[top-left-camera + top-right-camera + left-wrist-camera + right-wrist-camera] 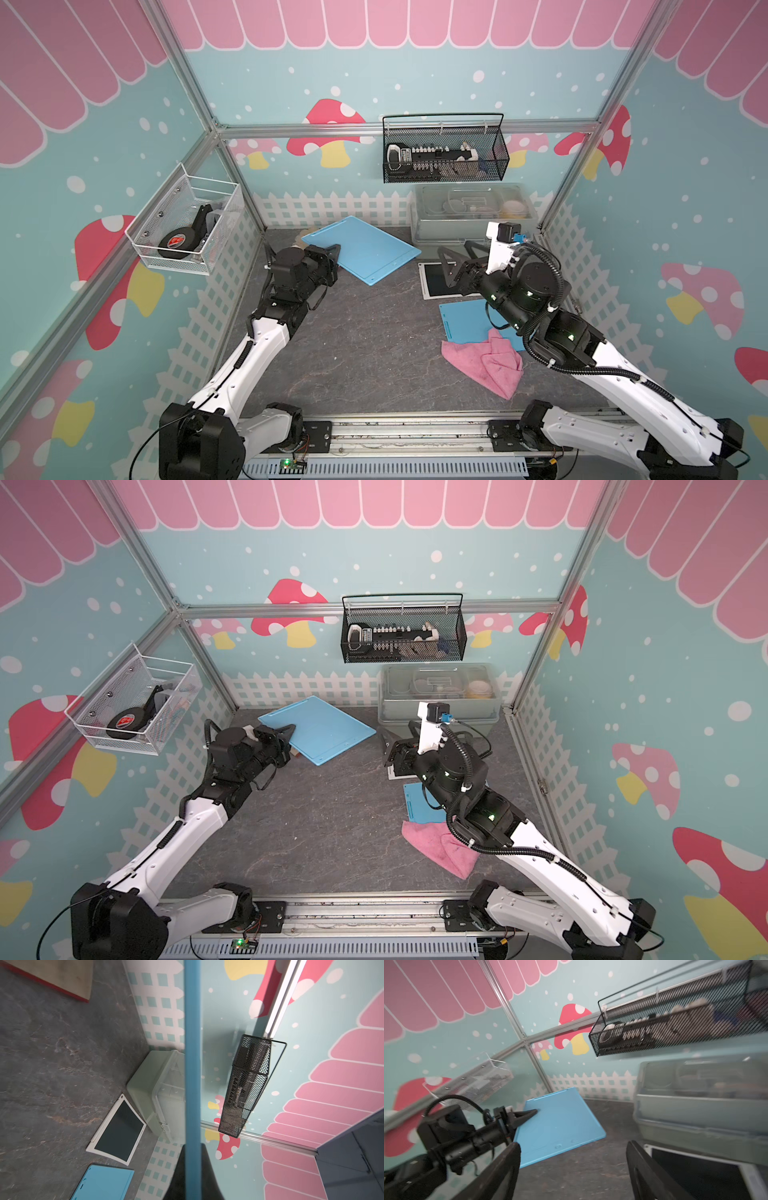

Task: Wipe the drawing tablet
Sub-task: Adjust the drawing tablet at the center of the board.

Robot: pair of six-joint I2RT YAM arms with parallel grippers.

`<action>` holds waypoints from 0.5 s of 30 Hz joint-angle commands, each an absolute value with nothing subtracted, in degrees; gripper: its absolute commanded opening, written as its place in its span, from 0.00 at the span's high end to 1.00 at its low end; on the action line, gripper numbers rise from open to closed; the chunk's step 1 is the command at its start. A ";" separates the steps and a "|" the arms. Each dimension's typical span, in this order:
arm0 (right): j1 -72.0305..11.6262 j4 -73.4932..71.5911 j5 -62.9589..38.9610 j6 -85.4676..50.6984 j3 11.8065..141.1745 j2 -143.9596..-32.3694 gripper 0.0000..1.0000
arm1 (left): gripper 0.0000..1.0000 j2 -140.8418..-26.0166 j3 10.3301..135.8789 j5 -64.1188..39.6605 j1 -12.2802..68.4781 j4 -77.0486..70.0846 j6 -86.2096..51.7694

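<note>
The left tool is clenched on the side edge of a large blue rectangular drawing tablet, holding it tilted at the rear left of the dark stone-patterned surface. The tablet's lowest corner is well clear of the surface. The right tool, jaws spread wide and gripping nothing, hangs above a white-framed dark-screened tablet, which lies just in front of a translucent lidded plastic box. Nearer the front right, a crumpled pink cloth overlaps the edge of a smaller blue tablet lying flat.
</note>
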State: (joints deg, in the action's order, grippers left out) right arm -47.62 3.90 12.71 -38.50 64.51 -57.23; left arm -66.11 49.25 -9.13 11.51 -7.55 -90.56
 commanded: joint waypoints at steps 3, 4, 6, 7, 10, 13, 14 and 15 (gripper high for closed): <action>-47.55 -12.52 -0.04 -75.54 58.47 -64.83 0.25 | 1.00 -65.60 45.85 -4.92 13.92 -28.23 -88.86; -47.55 -15.16 -0.86 -78.17 57.79 -66.07 0.27 | 1.00 -65.80 45.42 -4.79 14.42 -29.60 -88.77; -47.53 -16.86 -1.55 -80.38 57.99 -67.91 0.28 | 1.00 -66.01 44.71 -4.32 15.22 -31.60 -88.64; -47.55 -16.95 -1.84 -81.52 58.22 -68.72 0.29 | 1.00 -66.01 44.32 -3.74 15.61 -32.55 -88.57; -47.68 -21.32 -1.23 -84.32 56.98 -70.30 0.31 | 1.00 -66.09 43.87 -3.68 16.25 -33.75 -88.59; -47.68 -25.55 -1.22 -85.74 57.34 -72.85 0.40 | 1.00 -66.16 43.47 -3.60 17.11 -34.27 -88.63; -47.72 -26.86 -1.04 -86.07 57.47 -73.78 0.42 | 1.00 -66.16 43.06 -3.32 17.41 -34.70 -88.76; -47.84 -28.82 -0.66 -86.42 57.53 -74.86 0.45 | 1.00 -66.18 42.48 -3.02 17.72 -35.35 -89.08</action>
